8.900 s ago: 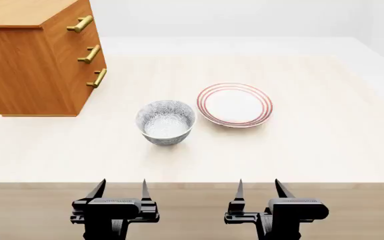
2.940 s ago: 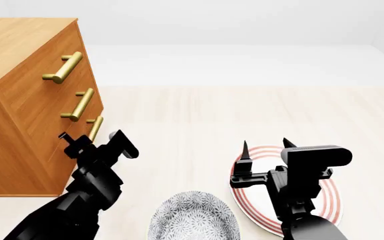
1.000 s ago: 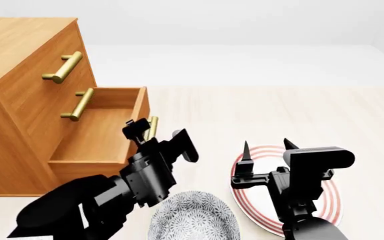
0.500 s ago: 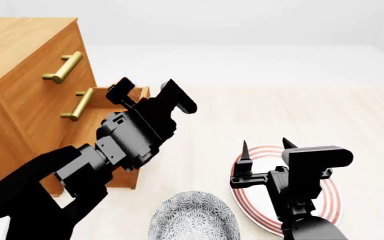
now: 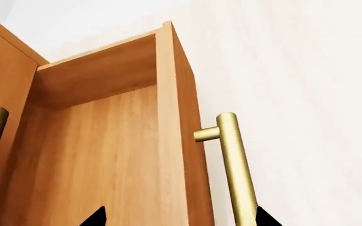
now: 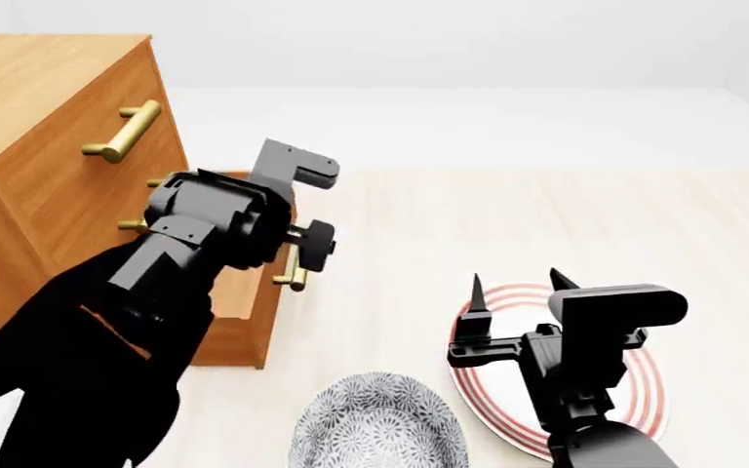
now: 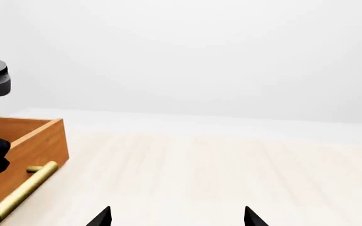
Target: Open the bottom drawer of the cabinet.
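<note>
Head view: the left pincer hangs over the pulled-out bottom drawer of the cabinet; its wrist view shows tips spread, brass handle between them, untouched. Right pincer is spread, holding nothing, above the plate on the bench.

Left pincer: only two black tips show at the frame edge in the wrist view; in the head view the arm body covers the fingertips.
Orange-brown wooden bottom drawer: interior mostly behind the black left arm.
Brass bar handle: lower end cut off in the left wrist view.
Orange-brown wooden cabinet: left side cropped; middle handle mostly hidden.
Grey patterned bowl: near half cut off.
Red-ringed white plate: largely behind the right pincer.
</note>
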Tool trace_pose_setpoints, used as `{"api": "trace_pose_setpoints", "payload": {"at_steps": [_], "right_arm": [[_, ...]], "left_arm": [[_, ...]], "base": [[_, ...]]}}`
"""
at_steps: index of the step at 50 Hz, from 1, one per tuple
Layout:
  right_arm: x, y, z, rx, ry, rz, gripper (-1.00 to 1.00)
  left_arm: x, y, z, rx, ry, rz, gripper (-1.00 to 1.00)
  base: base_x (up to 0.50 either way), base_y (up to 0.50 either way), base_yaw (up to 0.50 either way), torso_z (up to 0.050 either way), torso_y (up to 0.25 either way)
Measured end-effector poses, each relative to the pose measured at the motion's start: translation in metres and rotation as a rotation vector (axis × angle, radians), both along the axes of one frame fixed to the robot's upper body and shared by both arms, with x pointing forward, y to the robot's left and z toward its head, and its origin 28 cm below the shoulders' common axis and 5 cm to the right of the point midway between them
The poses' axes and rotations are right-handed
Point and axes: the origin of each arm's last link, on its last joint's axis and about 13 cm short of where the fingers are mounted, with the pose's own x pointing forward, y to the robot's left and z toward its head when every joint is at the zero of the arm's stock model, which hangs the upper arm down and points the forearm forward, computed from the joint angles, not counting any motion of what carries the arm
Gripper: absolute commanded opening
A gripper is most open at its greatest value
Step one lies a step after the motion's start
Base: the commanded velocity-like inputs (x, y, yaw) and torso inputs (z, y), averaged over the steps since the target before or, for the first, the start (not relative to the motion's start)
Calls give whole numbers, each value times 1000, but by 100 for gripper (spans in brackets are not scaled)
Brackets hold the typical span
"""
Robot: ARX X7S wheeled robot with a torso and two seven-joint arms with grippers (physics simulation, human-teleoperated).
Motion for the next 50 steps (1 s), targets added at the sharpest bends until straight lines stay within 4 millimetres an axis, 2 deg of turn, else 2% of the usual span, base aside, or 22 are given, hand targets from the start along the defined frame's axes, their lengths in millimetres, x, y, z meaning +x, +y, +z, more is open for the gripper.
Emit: {"api": "trace_pose_setpoints", "payload": {"at_steps": [23,50], "right_arm": [[0,0,0,1,0,2,100],[0,0,-1,4,4,2,100]], "left_arm": [[-9,8,-3,-197,206,66,100],[-13,9,0,-309,320,-89,100]], "base": [[0,0,0,0,0],[0,0,0,0,0]]}}
